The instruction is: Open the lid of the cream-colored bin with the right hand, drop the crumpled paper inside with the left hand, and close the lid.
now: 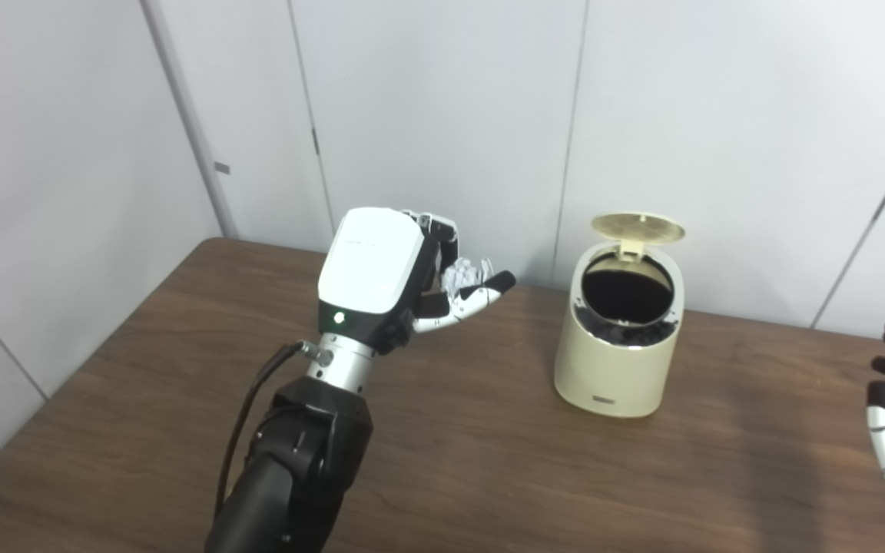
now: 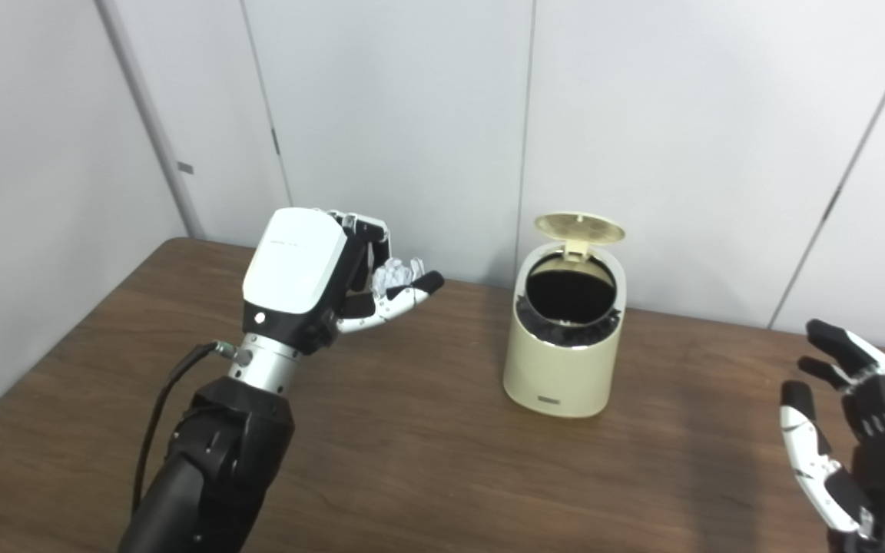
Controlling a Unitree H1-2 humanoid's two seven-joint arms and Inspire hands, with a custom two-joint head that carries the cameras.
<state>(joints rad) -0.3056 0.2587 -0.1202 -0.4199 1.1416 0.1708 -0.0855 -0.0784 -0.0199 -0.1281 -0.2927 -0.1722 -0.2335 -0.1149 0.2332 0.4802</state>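
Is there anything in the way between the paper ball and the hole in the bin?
Nothing visible blocks it. The left hand holds the crumpled paper above the table, left of the cream-colored bin. The lid stands open, and the right hand waits off to the side.

Dark wooden table [image 1: 488,461] fills the lower view, grain running across. Right behind the table, pale grey wall panels [image 1: 442,115] rise, split by thin vertical seams, meeting at the table's far-left corner.

Crumpled paper [image 2: 395,273] mostly hidden behind left hand [image 2: 312,280]; bin [image 2: 561,369] interior dark.
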